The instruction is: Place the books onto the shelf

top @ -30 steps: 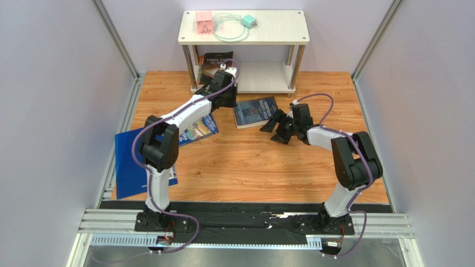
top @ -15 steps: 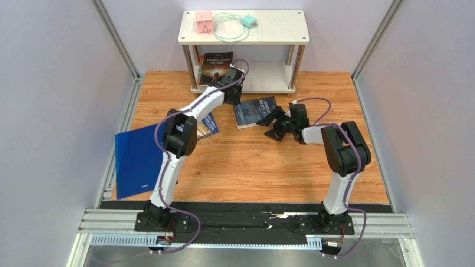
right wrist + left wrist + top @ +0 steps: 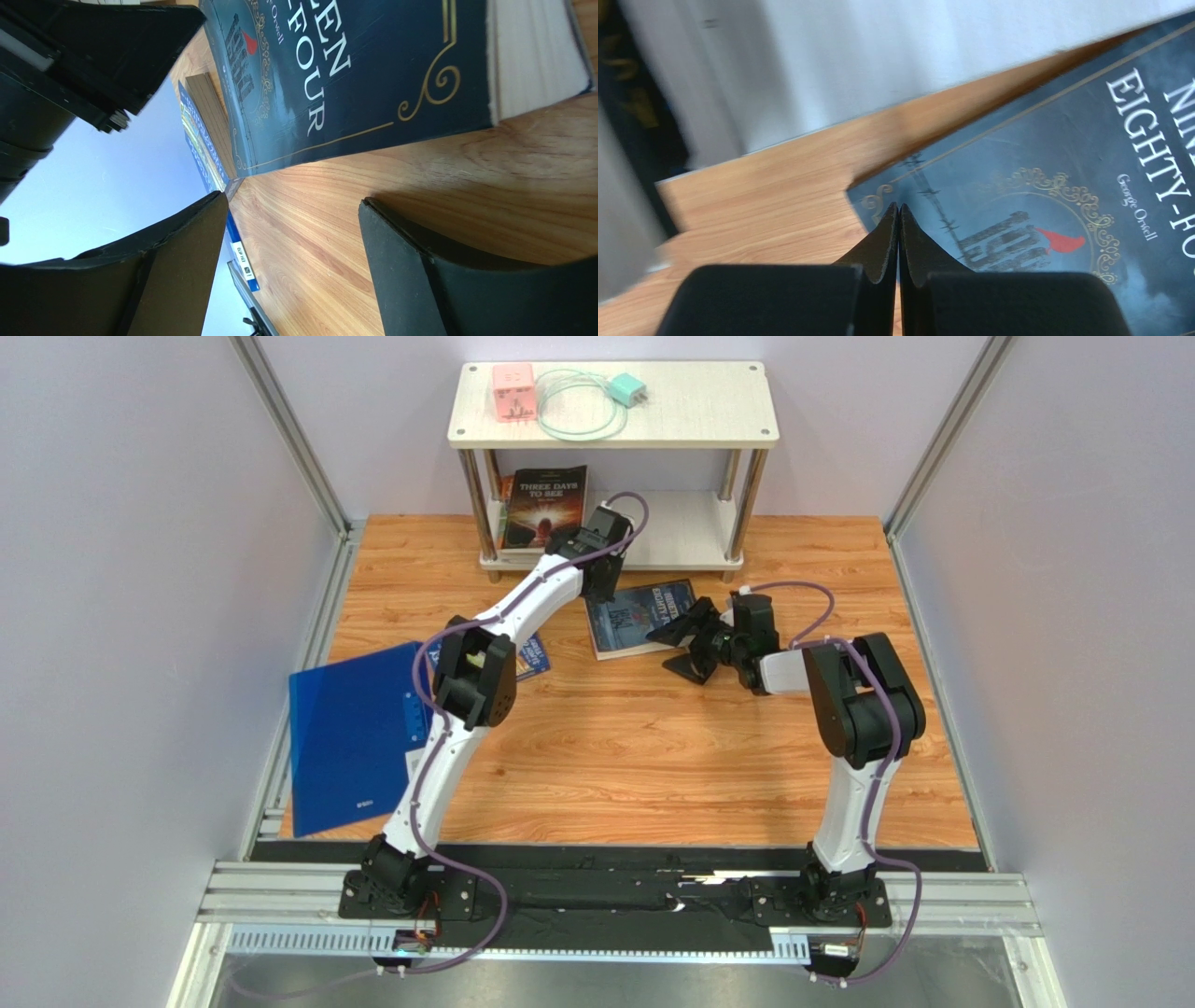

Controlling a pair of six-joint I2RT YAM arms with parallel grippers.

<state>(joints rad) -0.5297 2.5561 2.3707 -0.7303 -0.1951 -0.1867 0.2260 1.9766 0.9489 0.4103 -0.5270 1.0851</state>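
Left hand (image 3: 898, 213) is pressed together with nothing in it, tips right over a corner of the dark blue-grey book (image 3: 1053, 196). Can't tell if it's actually touching. Right hand (image 3: 291, 203) is spread wide, low on the wooden surface (image 3: 631, 756), facing that same book's page edge from just beside it, not around it. The book lies flat in front of the shelf (image 3: 701, 406). The black book (image 3: 547, 501) lies flat on the lower tier. A blue cartoon book (image 3: 530, 658) lies partly under the left arm, beside a blue folder (image 3: 351, 742).
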